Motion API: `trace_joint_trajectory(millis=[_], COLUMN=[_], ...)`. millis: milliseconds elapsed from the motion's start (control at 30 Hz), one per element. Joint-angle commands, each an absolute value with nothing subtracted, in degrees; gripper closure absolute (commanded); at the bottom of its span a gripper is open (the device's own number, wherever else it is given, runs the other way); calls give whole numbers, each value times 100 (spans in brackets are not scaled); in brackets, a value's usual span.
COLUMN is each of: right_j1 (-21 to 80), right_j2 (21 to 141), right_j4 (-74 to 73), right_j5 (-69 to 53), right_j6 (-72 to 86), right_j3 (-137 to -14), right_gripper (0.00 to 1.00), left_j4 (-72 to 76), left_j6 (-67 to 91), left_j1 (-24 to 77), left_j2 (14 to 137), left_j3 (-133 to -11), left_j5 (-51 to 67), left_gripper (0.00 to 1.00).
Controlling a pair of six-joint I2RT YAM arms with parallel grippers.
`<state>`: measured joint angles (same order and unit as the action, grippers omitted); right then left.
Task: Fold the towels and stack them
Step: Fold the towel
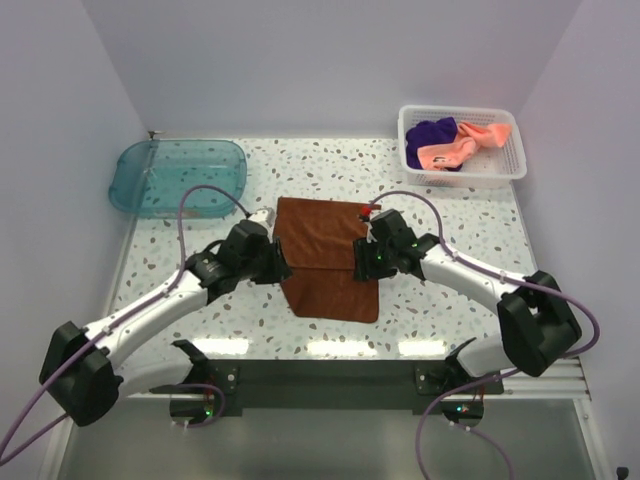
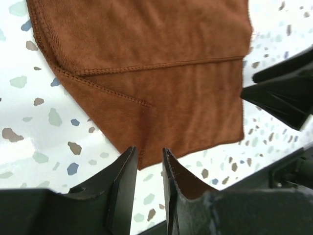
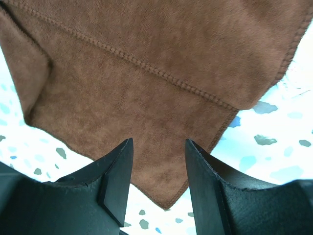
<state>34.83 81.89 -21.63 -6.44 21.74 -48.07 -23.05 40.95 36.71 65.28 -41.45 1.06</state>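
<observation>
The rust-brown towel (image 1: 325, 250) lies on the speckled tabletop (image 1: 300, 165), midway between the two arms. It is partly folded. In both wrist views stitched hems cross its face where one layer lies over another.

**Left hand** (image 2: 148, 152)
- Position: at the left edge of the rust-brown towel, well above the tabletop.
- State: narrow. The fingers (image 2: 124, 181) stand close together with a slim gap between them.
- Contact: the towel lies below the fingers, outside that gap. The cloth is not pinched.

**Right hand** (image 3: 157, 143)
- Position: at the right edge of the same towel, facing the left hand across the cloth.
- State: about half wide. The fingers (image 3: 120, 166) stand clearly apart.
- Contact: the fingers hover above the towel's right edge. The cloth shows flat below the gap between them, and no grip on it is visible.

**Other towels**
- The salmon-pink towel (image 1: 460, 148) and the purple towel (image 1: 432, 135) lie bunched together in the white mesh basket (image 1: 515, 150).
- The purple towel is to the left and the pink one drapes toward the right.
- The basket stands at the far right corner of the tabletop, well apart from both hands.

**Other items**
- A teal translucent tray (image 1: 150, 175) stands at the far left corner of the tabletop.
</observation>
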Motion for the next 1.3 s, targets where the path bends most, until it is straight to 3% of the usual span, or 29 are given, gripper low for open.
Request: trace_joint_trajectory(millis=[0, 267, 467, 767, 1267], right_j1=[3480, 3480, 3480, 3472, 3454], right_j2=[7937, 7849, 7972, 7989, 7787], right_j4=[-2109, -2259, -2127, -2232, -2224], right_j5=[-431, -132, -264, 148, 387], right_j6=[2083, 2004, 2083, 2259, 2382], right_j3=[-4790, -4772, -4738, -4676, -4456], right_gripper=[50, 51, 51, 51, 50], left_j4=[-3092, -3543, -2445, -2417, -2847], left_j6=[4350, 4395, 4228, 3569, 3375], left_j1=[3771, 3771, 3936, 4762, 5396], left_j2=[5970, 5431, 6327, 8567, 9852], left_j3=[-4517, -4166, -4271, -5528, -6223], left_j5=[-237, -959, -422, -1063, -2223], left_gripper=[67, 61, 58, 55, 57])
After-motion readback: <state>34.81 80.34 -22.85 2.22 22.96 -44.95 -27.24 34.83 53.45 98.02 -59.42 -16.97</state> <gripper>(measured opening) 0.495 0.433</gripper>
